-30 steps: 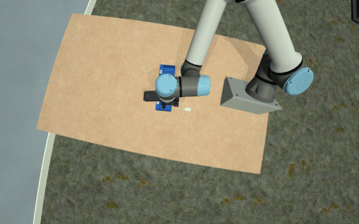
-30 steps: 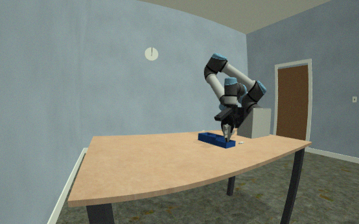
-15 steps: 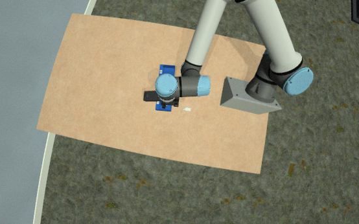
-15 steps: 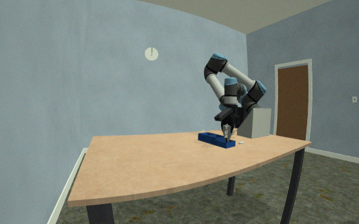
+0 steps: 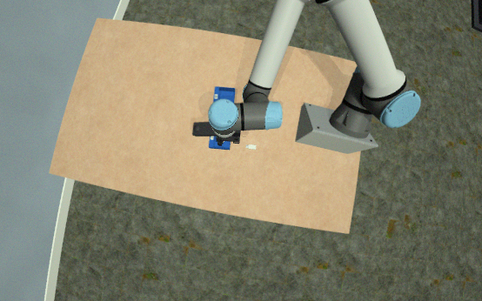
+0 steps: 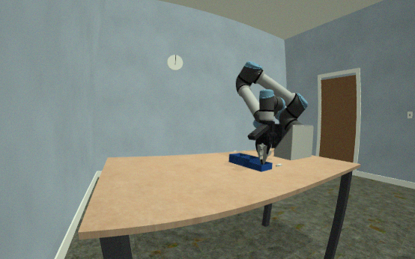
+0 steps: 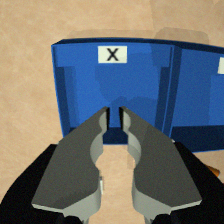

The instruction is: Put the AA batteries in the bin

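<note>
A blue bin (image 7: 112,95) with a white label marked X (image 7: 112,54) lies under my gripper (image 7: 114,108). A second blue bin (image 7: 200,100) adjoins it on the right, and its label is cut off at the frame edge. The fingers are nearly together, with only a thin gap that shows blue bin floor and nothing held. In the exterior view the gripper (image 6: 263,161) points down into the near end of the blue bins (image 6: 249,161). A small white object (image 5: 251,147), perhaps a battery, lies on the table just right of the bins (image 5: 224,93); it also shows in the side view (image 6: 278,165).
The grey robot base (image 5: 335,130) stands on the table's right side. The arm's wrist (image 5: 224,114) covers most of the bins from above. No bin marked R is readable in any view.
</note>
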Tool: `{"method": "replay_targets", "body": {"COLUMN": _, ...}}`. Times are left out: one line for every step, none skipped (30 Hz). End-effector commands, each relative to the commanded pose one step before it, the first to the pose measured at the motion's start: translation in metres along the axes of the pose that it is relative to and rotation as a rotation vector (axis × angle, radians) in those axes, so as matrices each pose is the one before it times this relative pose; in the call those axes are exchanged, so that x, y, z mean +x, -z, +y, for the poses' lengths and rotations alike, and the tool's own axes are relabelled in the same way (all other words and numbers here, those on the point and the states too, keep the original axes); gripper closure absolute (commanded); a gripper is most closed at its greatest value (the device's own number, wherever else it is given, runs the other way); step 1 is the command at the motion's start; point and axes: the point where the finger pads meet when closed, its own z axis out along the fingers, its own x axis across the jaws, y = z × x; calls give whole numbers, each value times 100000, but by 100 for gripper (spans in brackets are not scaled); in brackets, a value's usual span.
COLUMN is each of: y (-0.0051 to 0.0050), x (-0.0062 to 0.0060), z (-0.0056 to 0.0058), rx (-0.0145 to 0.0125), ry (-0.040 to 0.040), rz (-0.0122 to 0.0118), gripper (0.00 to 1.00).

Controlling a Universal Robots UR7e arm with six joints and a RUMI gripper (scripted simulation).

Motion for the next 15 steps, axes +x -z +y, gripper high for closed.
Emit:
{"method": "replay_targets", "body": {"y": 46, "x": 1, "z": -33, "rx": 111, "ry": -29, "rz": -8, "gripper": 96}}
{"method": "replay_targets", "body": {"y": 0, "x": 0, "z": 0, "rx": 0, "ry": 0, "rz": 0, "gripper": 96}}
{"method": "replay_targets", "body": {"y": 0, "x": 0, "z": 0, "rx": 0, "ry": 0, "rz": 0, "gripper": 96}}
{"method": "replay_targets", "body": {"y": 0, "x": 0, "z": 0, "rx": 0, "ry": 0, "rz": 0, "gripper": 96}}
{"method": "replay_targets", "body": {"y": 0, "x": 0, "z": 0, "rx": 0, "ry": 0, "rz": 0, "gripper": 96}}
{"method": "replay_targets", "body": {"y": 0, "x": 0, "z": 0, "rx": 0, "ry": 0, "rz": 0, "gripper": 96}}
{"method": "replay_targets", "body": {"y": 0, "x": 0, "z": 0, "rx": 0, "ry": 0, "rz": 0, "gripper": 96}}
{"method": "replay_targets", "body": {"y": 0, "x": 0, "z": 0, "rx": 0, "ry": 0, "rz": 0, "gripper": 96}}
{"method": "replay_targets", "body": {"y": 0, "x": 0, "z": 0, "rx": 0, "ry": 0, "rz": 0, "gripper": 96}}
{"method": "replay_targets", "body": {"y": 0, "x": 0, "z": 0, "rx": 0, "ry": 0, "rz": 0, "gripper": 96}}
{"method": "replay_targets", "body": {"y": 0, "x": 0, "z": 0, "rx": 0, "ry": 0, "rz": 0, "gripper": 96}}
{"method": "replay_targets", "body": {"y": 119, "x": 3, "z": 1, "rx": 12, "ry": 1, "rz": -3, "gripper": 96}}
{"method": "replay_targets", "body": {"y": 140, "x": -1, "z": -1, "rx": -3, "ry": -1, "rz": 0, "gripper": 96}}
{"method": "replay_targets", "body": {"y": 133, "x": 0, "z": 0, "rx": 0, "ry": 0, "rz": 0, "gripper": 96}}
{"method": "replay_targets", "body": {"y": 133, "x": 0, "z": 0, "rx": 0, "ry": 0, "rz": 0, "gripper": 96}}
